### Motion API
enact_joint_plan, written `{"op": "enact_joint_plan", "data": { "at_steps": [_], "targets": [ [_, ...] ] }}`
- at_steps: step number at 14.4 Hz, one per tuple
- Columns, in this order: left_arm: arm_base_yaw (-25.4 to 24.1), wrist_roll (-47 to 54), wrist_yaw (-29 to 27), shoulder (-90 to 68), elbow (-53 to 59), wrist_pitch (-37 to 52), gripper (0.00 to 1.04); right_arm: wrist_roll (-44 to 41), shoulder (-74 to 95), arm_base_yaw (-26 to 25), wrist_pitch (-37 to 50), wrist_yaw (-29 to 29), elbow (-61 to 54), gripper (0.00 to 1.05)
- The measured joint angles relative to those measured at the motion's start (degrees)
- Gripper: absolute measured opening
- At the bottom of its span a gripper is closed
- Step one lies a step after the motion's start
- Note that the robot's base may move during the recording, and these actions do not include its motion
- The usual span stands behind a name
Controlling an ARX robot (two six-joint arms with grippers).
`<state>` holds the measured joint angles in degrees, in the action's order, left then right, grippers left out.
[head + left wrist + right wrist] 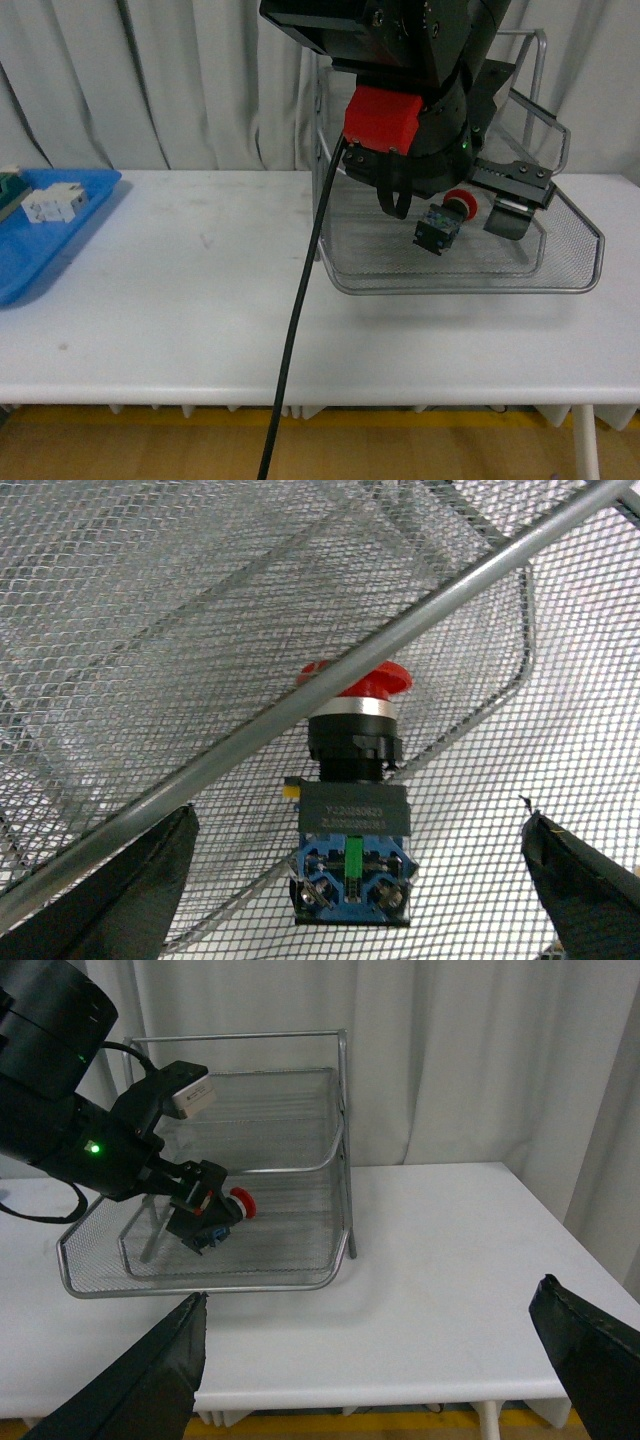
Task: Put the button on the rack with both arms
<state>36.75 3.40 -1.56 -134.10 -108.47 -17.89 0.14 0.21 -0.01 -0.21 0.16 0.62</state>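
Where it lies in the lowest tier of the silver wire-mesh three-tier rack (565, 262), the red-capped push-button switch (352, 815) has its long axis slanted, with the round mushroom cap toward the rack's rear and the robot's right and the blue terminal end toward the robot. Behind the cap come a silver collar, a black barrel, a lettered black block and a blue base with a green centre. Astride it, the left gripper (452, 220) has its fingers spread, clear of it. Well apart, in front of the white table's near edge, the right gripper (370, 1298) is likewise spread.

Black fingers (508, 220), red block (381, 118), black cable (298, 300)
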Motion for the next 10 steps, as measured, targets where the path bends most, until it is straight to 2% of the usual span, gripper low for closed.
{"op": "enact_joint_plan", "data": {
  "at_steps": [1, 5, 10],
  "targets": [
    [0.00, -0.31, 0.98, 1.81, 2.36, 0.81, 0.97, -0.02, 0.00, 0.00, 0.02, 0.02, 0.00, 0.98],
    [-0.15, -2.99, 4.50, 15.72, 14.71, 3.30, 0.98, -0.02, 0.00, 0.00, 0.00, 0.00, 0.00, 0.98],
    [-2.64, -3.54, 4.90, 29.24, 31.06, 17.64, 0.98, -0.02, 0.00, 0.00, 0.00, 0.00, 0.00, 0.98]
  ]
}}
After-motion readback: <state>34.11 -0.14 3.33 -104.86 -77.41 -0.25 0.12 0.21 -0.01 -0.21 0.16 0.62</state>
